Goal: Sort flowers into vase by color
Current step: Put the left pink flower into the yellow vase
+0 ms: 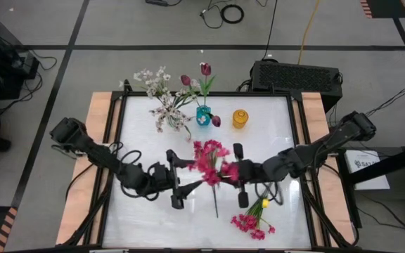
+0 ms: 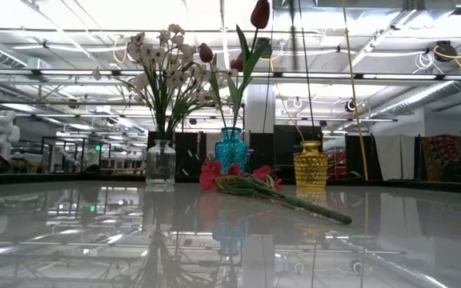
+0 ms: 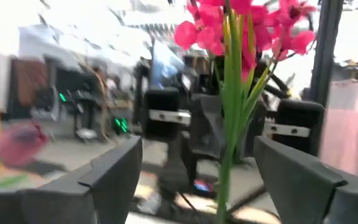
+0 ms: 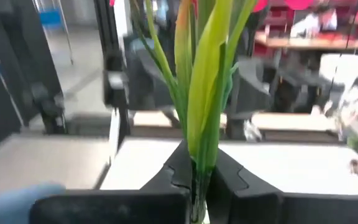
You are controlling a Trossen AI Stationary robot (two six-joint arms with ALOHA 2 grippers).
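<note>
The right gripper [image 4: 194, 177] is clamped tight on the green stem of a magenta sprig [image 1: 209, 165], holding it over the middle of the table [image 1: 273, 119], while the left gripper [image 3: 197, 180] faces it with fingers spread wide on either side of that stem, touching nothing. Behind them, white blossoms [image 2: 160, 68] stand in the clear vase [image 2: 160, 164], maroon tulips [image 2: 259, 14] in the teal vase [image 2: 230, 152], beside an amber vase [image 2: 310, 166]. Another magenta sprig [image 1: 253, 222] lies near the front edge.
</note>
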